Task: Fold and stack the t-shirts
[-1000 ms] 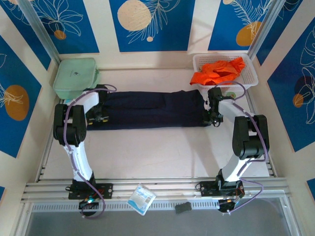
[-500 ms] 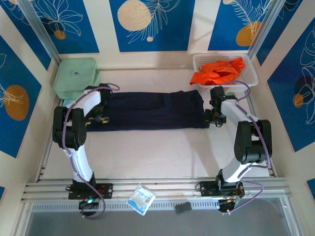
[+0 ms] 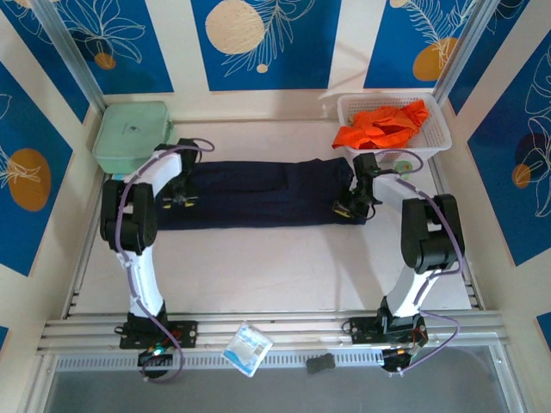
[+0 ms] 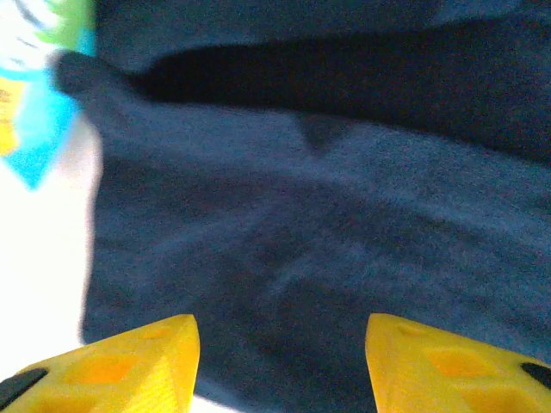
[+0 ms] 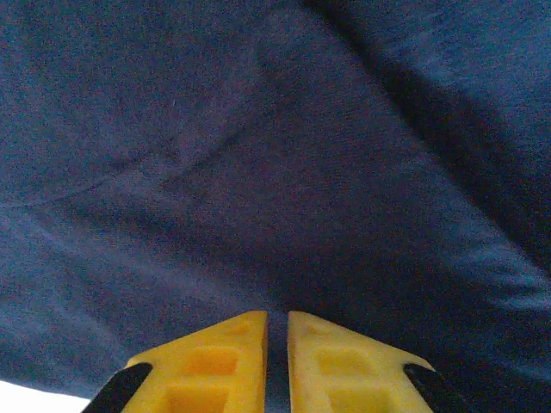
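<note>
Navy t-shirt [image 5: 258, 163] under right gripper [image 5: 277, 323]

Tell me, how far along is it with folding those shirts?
Done: the navy t-shirt lies folded into a long band across the table. In hand: the right tool is nearly closed over one end, while the left tool hovers open over the other end. Left: folding that band shorter, then the orange t-shirt, crumpled in the white basket, and stacking both.
</note>
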Robot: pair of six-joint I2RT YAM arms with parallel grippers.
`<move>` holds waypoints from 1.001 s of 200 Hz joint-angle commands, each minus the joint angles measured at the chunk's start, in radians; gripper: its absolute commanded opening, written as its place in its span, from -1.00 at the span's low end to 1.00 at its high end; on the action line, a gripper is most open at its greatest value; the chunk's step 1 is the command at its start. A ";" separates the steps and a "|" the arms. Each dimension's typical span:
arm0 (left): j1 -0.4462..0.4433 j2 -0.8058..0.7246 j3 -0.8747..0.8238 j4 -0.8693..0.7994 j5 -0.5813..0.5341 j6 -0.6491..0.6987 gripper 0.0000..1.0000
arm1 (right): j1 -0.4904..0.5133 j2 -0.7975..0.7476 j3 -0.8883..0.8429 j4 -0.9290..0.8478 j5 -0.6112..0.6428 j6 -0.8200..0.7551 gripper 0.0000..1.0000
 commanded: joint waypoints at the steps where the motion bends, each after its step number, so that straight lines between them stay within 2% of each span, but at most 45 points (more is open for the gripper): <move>1: -0.004 0.034 -0.028 0.028 0.039 -0.001 0.06 | 0.013 0.035 0.050 0.005 -0.015 0.035 -0.81; 31: -0.016 0.032 -0.099 0.058 0.072 -0.011 0.02 | 0.013 0.080 0.065 -0.018 0.021 0.008 -0.86; 50: -0.055 0.000 -0.165 0.077 0.087 -0.016 0.02 | 0.017 0.105 0.093 -0.055 0.055 -0.048 -0.88; 100: -0.144 -0.145 -0.372 0.078 0.094 -0.087 0.03 | 0.021 0.234 0.292 -0.173 0.146 -0.187 -0.88; 135: -0.183 -0.299 -0.545 0.103 0.134 -0.160 0.04 | 0.022 0.404 0.569 -0.270 0.161 -0.247 -0.88; 165: -0.238 -0.410 -0.684 0.177 0.255 -0.253 0.04 | 0.021 0.585 0.872 -0.370 0.152 -0.276 -0.88; 200: -0.316 -0.503 -0.724 0.203 0.327 -0.335 0.12 | 0.029 0.783 1.228 -0.484 0.101 -0.289 -0.88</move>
